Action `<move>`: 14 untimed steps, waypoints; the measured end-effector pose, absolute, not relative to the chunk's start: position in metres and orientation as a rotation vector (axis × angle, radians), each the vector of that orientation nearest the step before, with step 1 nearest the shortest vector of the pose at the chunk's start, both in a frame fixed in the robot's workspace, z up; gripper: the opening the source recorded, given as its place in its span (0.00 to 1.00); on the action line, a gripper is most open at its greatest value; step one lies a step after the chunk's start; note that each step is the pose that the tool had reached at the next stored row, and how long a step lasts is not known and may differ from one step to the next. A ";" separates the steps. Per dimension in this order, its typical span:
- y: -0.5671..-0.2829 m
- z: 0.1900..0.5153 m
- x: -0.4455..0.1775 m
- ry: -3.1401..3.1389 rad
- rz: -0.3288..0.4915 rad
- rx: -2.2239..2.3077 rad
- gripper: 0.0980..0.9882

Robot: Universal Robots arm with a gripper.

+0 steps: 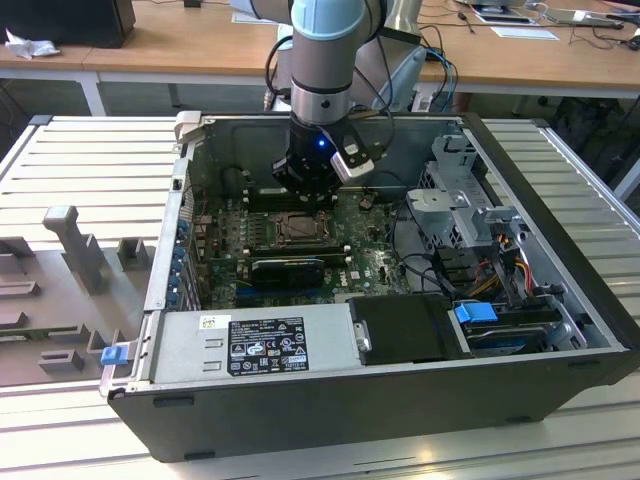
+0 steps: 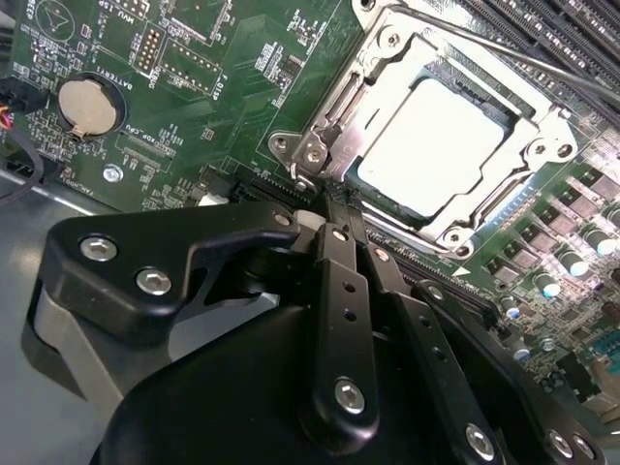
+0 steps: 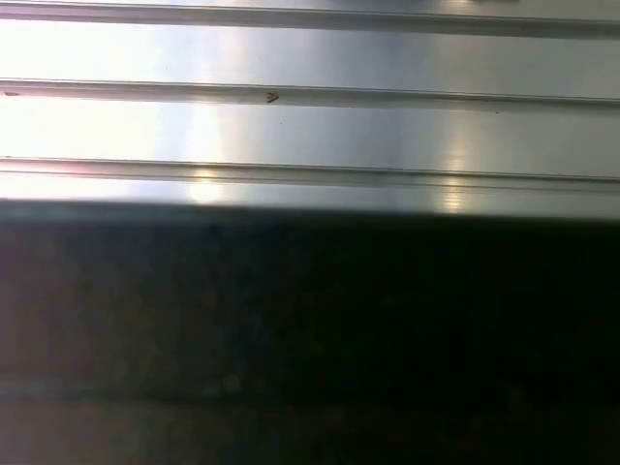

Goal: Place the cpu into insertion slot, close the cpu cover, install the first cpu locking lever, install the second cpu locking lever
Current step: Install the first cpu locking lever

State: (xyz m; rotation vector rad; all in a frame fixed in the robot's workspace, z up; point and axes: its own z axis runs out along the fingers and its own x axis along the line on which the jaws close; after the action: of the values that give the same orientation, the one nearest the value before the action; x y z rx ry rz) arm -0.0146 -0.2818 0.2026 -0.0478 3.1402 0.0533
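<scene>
Inside the open computer case, my gripper hangs over the green motherboard, just behind the insertion slot. In the second wrist view the pale square cpu lies in the slot. The dull-silver cpu cover lies flat around it, framing it in its window. My gripper is shut, its black fingers pressed together with nothing visible between them. Their tips sit at the cover's edge, beside a small metal hook. A thin locking lever runs along the far side of the socket.
A long black card lies just in front of the socket, and a power supply fills the case's front. A drive cage with cables stands at the exterior view's right. A coin battery sits on the board. Ribbed metal runs past the case.
</scene>
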 end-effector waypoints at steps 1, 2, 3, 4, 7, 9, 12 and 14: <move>-0.282 0.202 -0.015 3.140 0.055 -0.047 0.01; -0.282 0.202 -0.015 3.140 0.057 -0.047 0.01; -0.282 0.202 -0.015 3.140 0.061 -0.048 0.01; -0.282 0.201 -0.014 3.140 0.063 -0.048 0.01; -0.282 0.201 -0.014 3.140 0.074 -0.048 0.01; -0.282 0.201 -0.014 3.139 0.082 -0.047 0.01; -0.282 0.211 -0.014 3.139 0.082 -0.048 0.01; -0.282 0.216 -0.014 3.139 0.082 -0.048 0.01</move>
State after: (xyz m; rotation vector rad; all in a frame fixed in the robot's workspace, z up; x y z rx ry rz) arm -0.0142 -0.2817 0.2159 -0.0476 3.1392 0.0817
